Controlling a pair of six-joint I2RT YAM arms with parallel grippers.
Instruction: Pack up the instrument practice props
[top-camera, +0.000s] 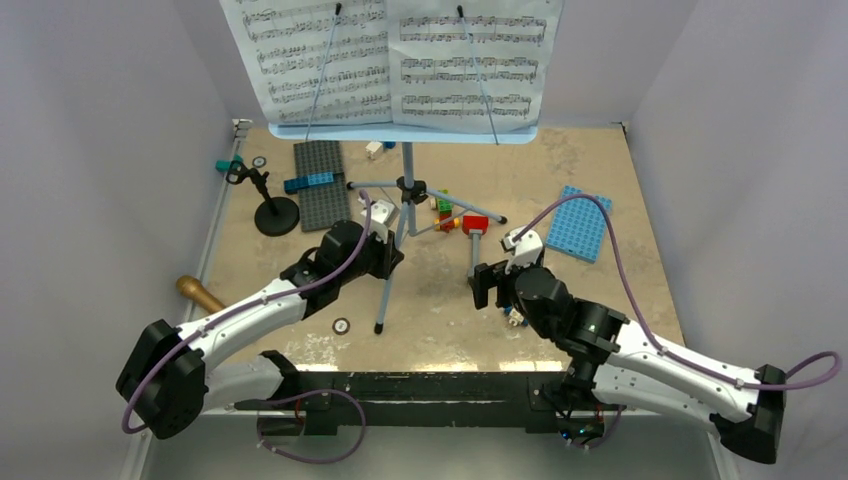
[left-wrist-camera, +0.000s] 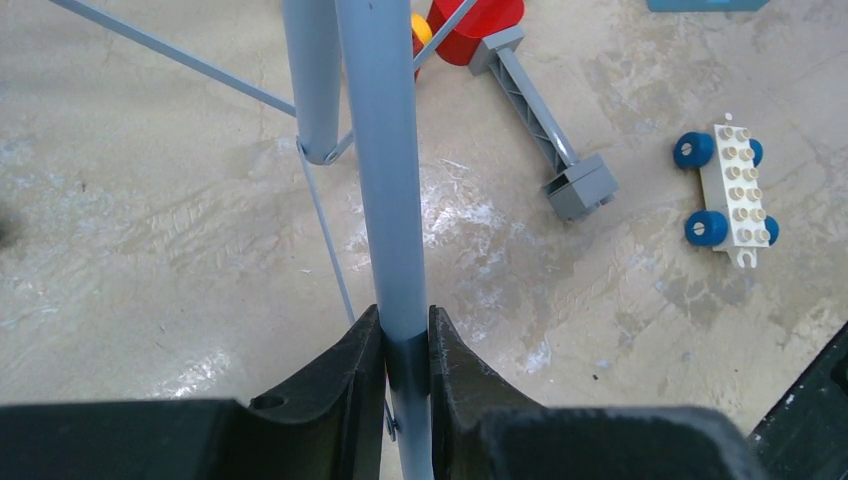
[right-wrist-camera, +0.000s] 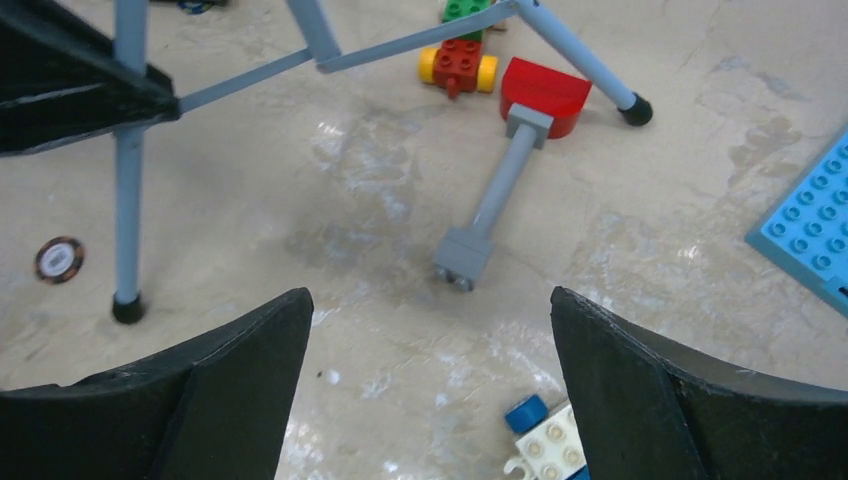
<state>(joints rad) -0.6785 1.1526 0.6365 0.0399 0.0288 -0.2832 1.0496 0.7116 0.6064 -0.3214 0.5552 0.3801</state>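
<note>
1. Only the top view shows the pages (top-camera: 390, 60) on the stand (top-camera: 407, 165), which is upright mid-desk with its post vertical. The mic (top-camera: 200, 293) lies near the left edge.
2. One leg (left-wrist-camera: 385, 150) slants toward the near edge.
3. The left gripper (left-wrist-camera: 405, 340) is clamped on that leg. The right gripper (right-wrist-camera: 430, 330) is spread wide above the desk.
</note>
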